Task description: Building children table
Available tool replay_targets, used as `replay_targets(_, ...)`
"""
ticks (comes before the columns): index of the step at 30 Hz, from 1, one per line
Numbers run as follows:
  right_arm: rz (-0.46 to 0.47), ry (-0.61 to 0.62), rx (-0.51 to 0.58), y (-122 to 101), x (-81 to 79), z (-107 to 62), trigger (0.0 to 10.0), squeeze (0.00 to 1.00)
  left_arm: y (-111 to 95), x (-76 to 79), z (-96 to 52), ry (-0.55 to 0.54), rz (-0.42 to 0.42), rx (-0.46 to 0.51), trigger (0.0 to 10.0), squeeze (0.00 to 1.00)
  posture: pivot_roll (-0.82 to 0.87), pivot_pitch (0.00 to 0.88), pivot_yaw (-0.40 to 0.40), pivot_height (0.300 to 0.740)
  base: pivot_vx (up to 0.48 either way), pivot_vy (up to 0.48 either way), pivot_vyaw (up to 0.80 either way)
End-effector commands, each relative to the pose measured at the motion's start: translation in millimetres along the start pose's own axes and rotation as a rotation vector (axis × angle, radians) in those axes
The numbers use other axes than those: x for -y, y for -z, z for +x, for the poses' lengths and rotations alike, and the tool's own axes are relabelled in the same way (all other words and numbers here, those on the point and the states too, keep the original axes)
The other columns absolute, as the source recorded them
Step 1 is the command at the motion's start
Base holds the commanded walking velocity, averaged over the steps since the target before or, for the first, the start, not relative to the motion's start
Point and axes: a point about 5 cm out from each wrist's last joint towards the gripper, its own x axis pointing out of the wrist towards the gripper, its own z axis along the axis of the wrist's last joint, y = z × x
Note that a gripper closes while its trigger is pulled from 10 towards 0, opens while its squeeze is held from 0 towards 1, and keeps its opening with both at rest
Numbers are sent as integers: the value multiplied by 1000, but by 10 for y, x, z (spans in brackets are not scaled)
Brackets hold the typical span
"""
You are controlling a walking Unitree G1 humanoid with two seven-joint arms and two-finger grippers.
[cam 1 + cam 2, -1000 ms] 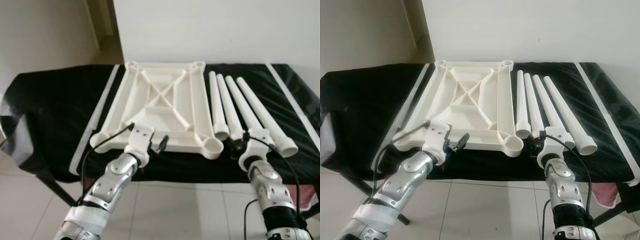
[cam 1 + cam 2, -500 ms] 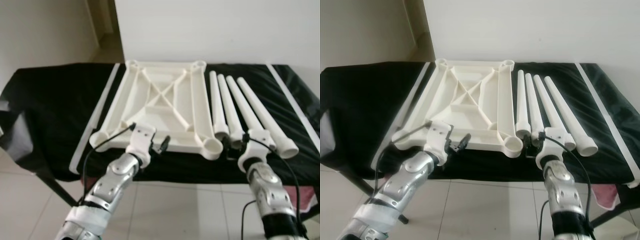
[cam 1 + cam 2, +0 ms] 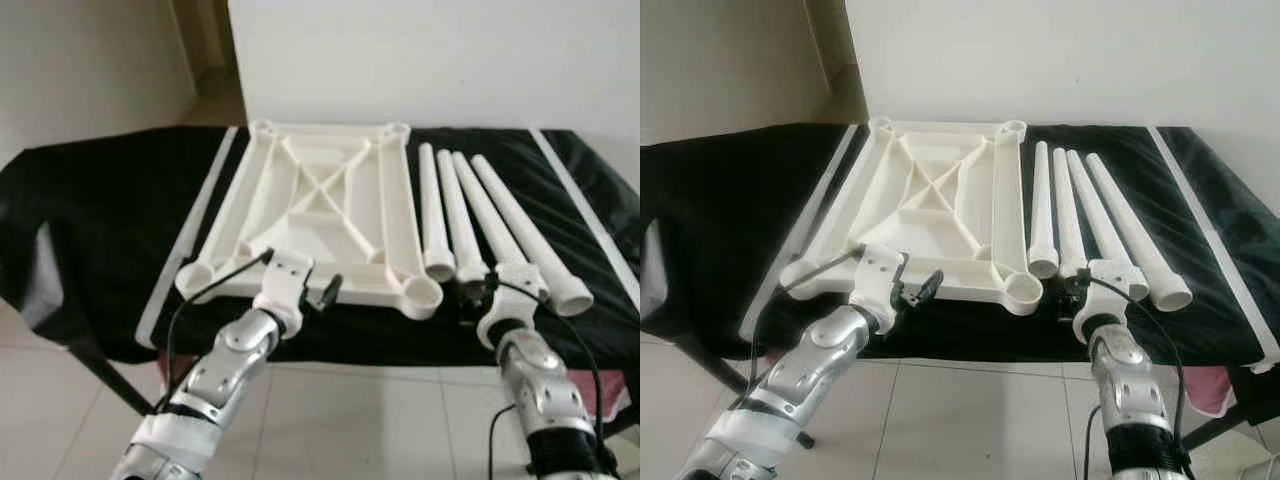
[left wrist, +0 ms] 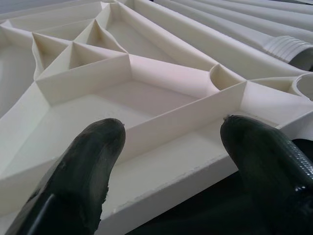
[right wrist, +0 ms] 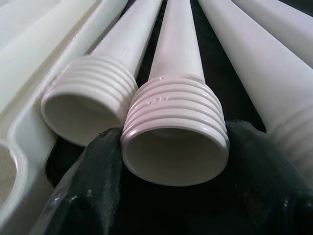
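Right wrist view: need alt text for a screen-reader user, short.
The right gripper has its two black fingers on either side of the threaded open end of a white table leg. A second threaded leg lies beside it on the black cloth, next to the white tabletop frame.

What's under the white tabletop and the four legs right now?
A black cloth lies under the upturned white plastic tabletop and the four white tapered legs, draping over the near edge. What supports the cloth is covered, apart from dark legs showing at the lower left and lower right.
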Motion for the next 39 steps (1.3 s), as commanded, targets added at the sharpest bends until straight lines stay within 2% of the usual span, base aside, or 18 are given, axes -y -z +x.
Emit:
replay_targets(1, 19, -14, -14, 27, -34, 1, 0, 0, 11, 115, -17, 224, 5, -13, 10000, 0, -23, 0, 22, 740, 0, 0, 0)
replay_targets(5, 15, -21, -12, 34, -61, -37, 0, 0, 14, 112, -26, 219, 0, -13, 10000, 0, -20, 0, 20, 740, 0, 0, 0)
replay_targets(9, -8, -30, 71, -46, -98, -86, 0, 0, 18, 120, -40, 216, -18, -14, 10000, 0, -20, 0, 20, 740, 0, 0, 0)
replay_targets(12, -10, -35, 88, -65, -105, -89, 0, 0, 16, 117, -40, 214, -25, -13, 10000, 0, -20, 0, 20, 740, 0, 0, 0)
replay_targets(14, -28, -27, 160, -150, -118, -116, 0, 0, 1, 107, -37, 212, -35, -7, 10000, 0, -21, 0, 20, 740, 0, 0, 0)
replay_targets(15, -26, -18, 215, -216, -132, -154, 4078, 0, -11, 100, -32, 210, -34, -4, 10000, 0, -25, 0, 18, 740, 0, 0, 0)
replay_targets(16, -26, -18, 215, -216, -132, -154, 4078, 0, -11, 100, -32, 210, -34, -4, 10000, 0, -25, 0, 18, 740, 0, 0, 0)
replay_targets(17, -23, -6, 250, -259, -138, -189, 6314, 0, -20, 95, -27, 211, -36, -2, 10000, 0, -27, 2, 20, 740, 0, 0, 0)
replay_targets(18, -14, 1, 284, -298, -140, -222, 10000, 0, -26, 93, -25, 211, -37, 0, 10000, 0, -27, 2, 20, 740, 0, 0, 0)
replay_targets(29, 35, 37, 214, -201, -150, -382, 10000, 0, -54, 77, -26, 211, -41, 2, 10000, 0, -32, 23, 18, 740, 0, 0, 0)
replay_targets(31, 34, 48, 203, -159, -148, -440, 10000, 0, -53, 71, -32, 208, -42, 1, 10000, 0, -32, 23, 18, 740, 0, 0, 0)
replay_targets(33, 46, 83, 186, -70, -133, -566, 10000, 0, -42, 63, -46, 204, -45, -4, 10000, 0, -37, 31, 22, 740, 0, 0, 0)
replay_targets(39, 44, 123, 162, 28, -129, -723, 10000, 0, -31, 74, -61, 211, -47, -12, 10000, 0, -43, 43, 28, 740, 0, 0, 0)
